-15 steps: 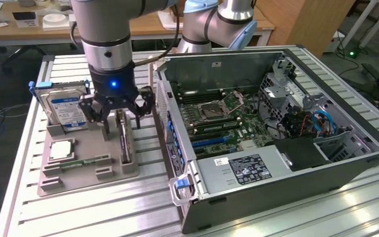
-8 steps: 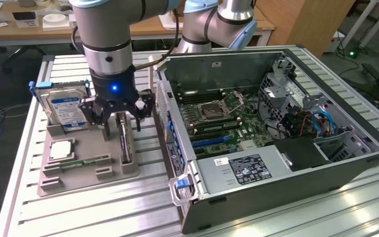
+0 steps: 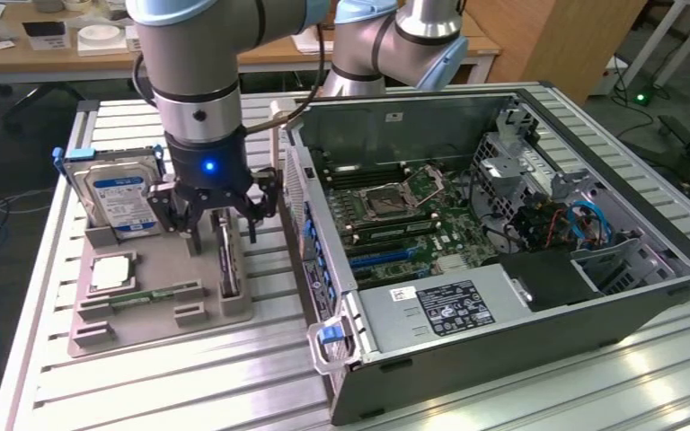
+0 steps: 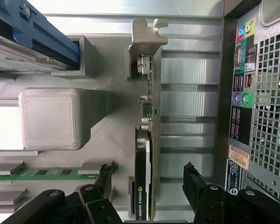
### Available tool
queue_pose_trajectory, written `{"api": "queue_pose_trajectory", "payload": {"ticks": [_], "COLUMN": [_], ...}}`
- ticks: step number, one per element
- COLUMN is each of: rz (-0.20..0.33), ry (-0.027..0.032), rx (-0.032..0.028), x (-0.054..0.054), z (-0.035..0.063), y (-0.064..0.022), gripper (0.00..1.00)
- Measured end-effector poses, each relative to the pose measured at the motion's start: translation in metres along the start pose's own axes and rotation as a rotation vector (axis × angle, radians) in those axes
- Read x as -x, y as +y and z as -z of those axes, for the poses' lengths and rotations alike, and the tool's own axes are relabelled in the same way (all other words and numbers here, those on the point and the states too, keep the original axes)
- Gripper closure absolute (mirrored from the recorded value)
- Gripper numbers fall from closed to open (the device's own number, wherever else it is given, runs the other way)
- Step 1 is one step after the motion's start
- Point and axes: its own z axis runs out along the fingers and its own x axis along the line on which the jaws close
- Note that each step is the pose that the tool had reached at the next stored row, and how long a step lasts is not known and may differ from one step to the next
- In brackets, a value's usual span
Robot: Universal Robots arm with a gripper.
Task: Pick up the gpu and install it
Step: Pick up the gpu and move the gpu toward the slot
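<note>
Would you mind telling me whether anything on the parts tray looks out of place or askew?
Nothing stands out. The gpu stands on edge in the tray, squarely inside the open claw; the hard drive and memory stick sit in their own holders.

Far end of the gpu and much of the hard drive beyond the wrist view's edge
</note>
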Motion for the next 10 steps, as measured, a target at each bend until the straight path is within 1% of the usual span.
{"api": "queue_pose_trajectory", "payload": {"ticks": [6, 10], "rz": [0.000, 0.000], "ry": [0.0000, 0.0000], "rx": [-0.0010, -0.0041], "x": [-0.0001, 0.0000], "z": [-0.0050, -0.0083], "y": [0.0002, 0.0004], "gripper": [0.28, 0.28]}}
